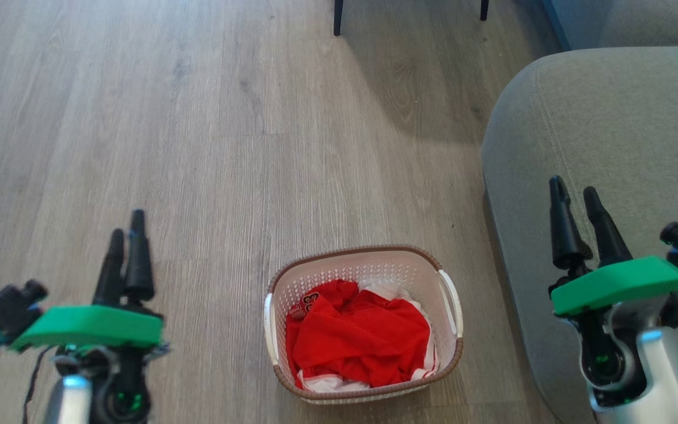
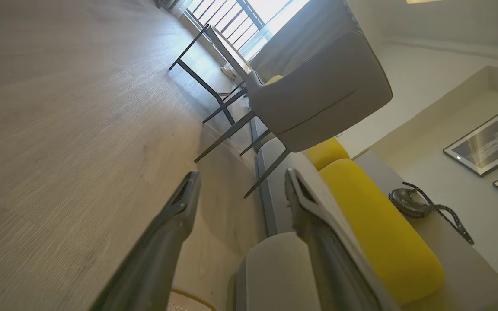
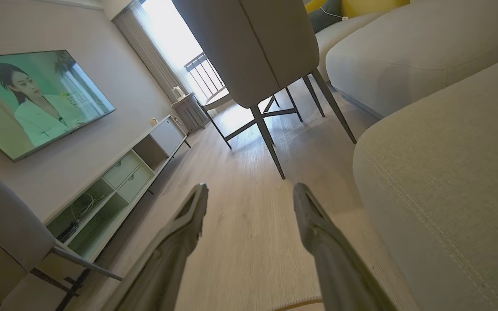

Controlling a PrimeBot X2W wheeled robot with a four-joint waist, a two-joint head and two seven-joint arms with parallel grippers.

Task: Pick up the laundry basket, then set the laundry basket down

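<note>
A small white perforated plastic laundry basket [image 1: 368, 270] with a brown woven-look rim and two white side handles stands upright on the pale grey wood-grain plank floor [image 1: 198, 147]. In the head view it sits low and central, between the two arms and touched by neither. A crumpled red garment with white trim [image 1: 356, 335] lies inside it. The rounded front of a grey fabric sofa [image 1: 610, 147] is just beside the basket on the robot's right.

The left jaws stand apart and hold nothing: in the left wrist view their long dark fingers [image 2: 175, 242] have open floor between them, and in the head view they rise at the lower left, well clear of the basket. The right jaws are likewise spread and empty, their fingers [image 3: 318, 242] over bare floor in the right wrist view and in front of the sofa in the head view.

Farther off stands a grey upholstered chair on thin dark legs [image 3: 253, 43], and a long yellow cushion [image 2: 378, 224] lies on the sofa
</note>
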